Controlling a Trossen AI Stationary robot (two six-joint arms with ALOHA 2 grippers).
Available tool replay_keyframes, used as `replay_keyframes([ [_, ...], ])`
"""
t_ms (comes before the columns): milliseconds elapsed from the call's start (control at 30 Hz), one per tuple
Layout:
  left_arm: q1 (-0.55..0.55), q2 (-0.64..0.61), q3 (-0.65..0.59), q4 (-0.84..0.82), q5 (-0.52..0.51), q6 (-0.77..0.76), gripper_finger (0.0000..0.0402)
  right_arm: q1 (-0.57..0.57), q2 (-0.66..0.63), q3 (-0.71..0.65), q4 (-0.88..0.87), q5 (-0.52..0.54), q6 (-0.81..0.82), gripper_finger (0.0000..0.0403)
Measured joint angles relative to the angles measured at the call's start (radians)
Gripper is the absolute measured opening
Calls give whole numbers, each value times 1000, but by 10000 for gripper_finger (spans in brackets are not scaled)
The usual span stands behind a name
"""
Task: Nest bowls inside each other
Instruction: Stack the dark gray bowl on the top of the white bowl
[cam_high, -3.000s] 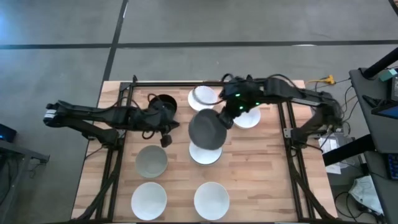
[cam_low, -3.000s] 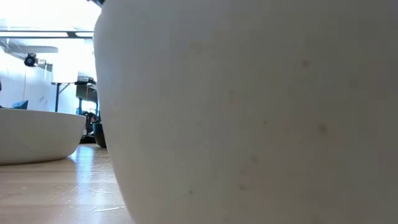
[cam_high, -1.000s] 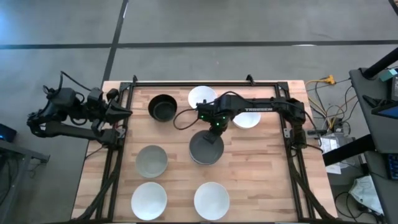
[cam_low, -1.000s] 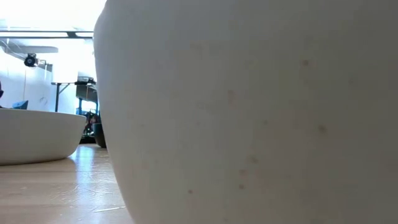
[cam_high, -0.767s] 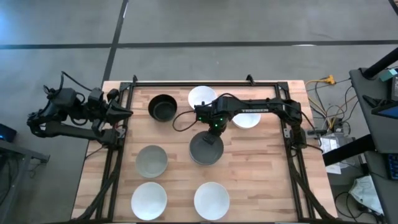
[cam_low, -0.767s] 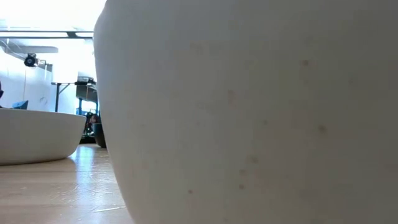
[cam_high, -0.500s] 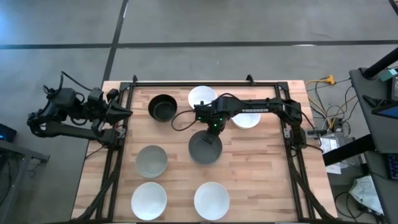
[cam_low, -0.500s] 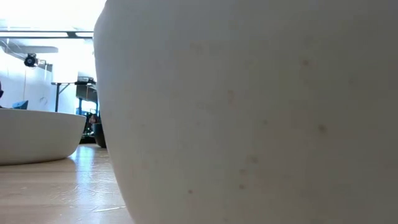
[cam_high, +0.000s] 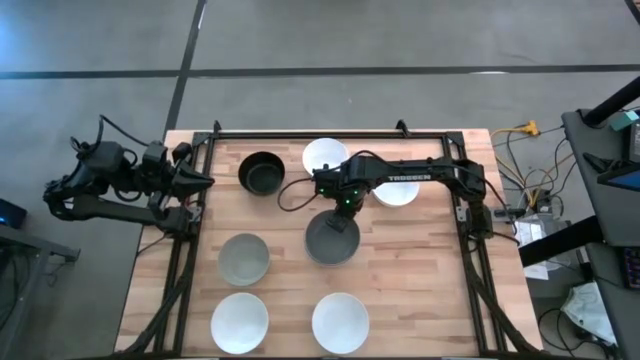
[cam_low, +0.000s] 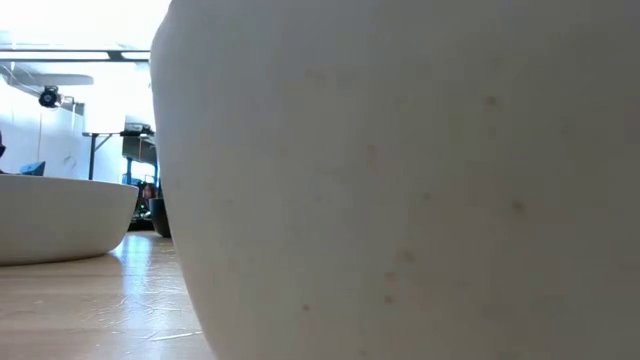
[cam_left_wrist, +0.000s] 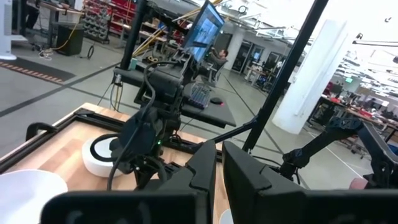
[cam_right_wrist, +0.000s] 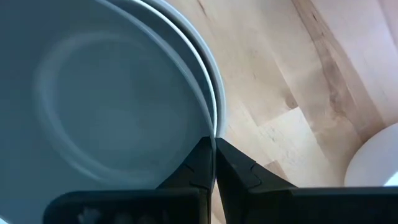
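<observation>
The dark grey bowl (cam_high: 330, 238), lowered within the last seconds into a white bowl (cam_right_wrist: 211, 93) at the table's (cam_high: 420, 290) middle, is now nested, its rim still pinched by the right gripper (cam_high: 343, 208); the left gripper (cam_left_wrist: 217, 180), closed, waits off the table's left edge.

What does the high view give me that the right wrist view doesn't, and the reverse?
Only the high view shows the whole layout: the black bowl, the grey-green bowl, two white bowls along the near edge, and the left claw parked off the table's left side. Only the right wrist view shows a white rim just outside the dark grey bowl's rim, so it sits nested in a white bowl. Both show the dark grey bowl and the right claw pinching its rim.
</observation>
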Motion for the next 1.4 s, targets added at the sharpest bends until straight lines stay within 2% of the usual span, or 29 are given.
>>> replay_keyframes([
  [533,0,16,0,0,-6,-1,13,-5,0,-1,39,0,-14,9],
  [1400,0,28,0,1,-5,-9,13,-3,0,-114,98,-6,-2,14],
])
